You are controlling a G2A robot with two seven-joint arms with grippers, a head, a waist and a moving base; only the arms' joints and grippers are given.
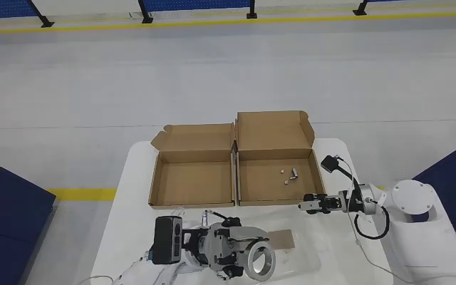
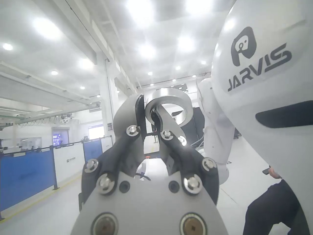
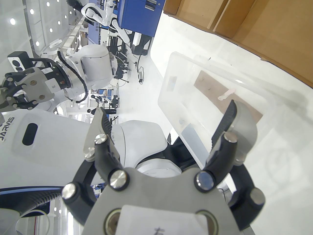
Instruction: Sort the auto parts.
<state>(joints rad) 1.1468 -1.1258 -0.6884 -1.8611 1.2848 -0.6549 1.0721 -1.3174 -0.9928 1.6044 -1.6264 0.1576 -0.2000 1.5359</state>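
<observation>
A silver metal ring [image 1: 261, 262] hangs above the table's front edge, over a clear plastic tray [image 1: 299, 258]. My left gripper [image 1: 244, 261] is shut on its rim. In the left wrist view one finger sits inside the ring [image 2: 171, 99] and the other outside, with the gripper [image 2: 146, 110] tilted up toward the ceiling. My right gripper [image 1: 305, 205] stands open and empty just in front of the right cardboard box [image 1: 246, 182]. In its own view the right gripper [image 3: 166, 112] faces the tray [image 3: 171, 84]. A few small metal parts [image 1: 288, 175] lie in the right box.
The left cardboard box [image 1: 160, 187] stands open beside the right one, both with lids folded back. A brown cardboard piece [image 1: 283, 240] lies under the tray, also seen as the cardboard piece [image 3: 210, 86]. The table [image 1: 135, 178] ends close on all sides.
</observation>
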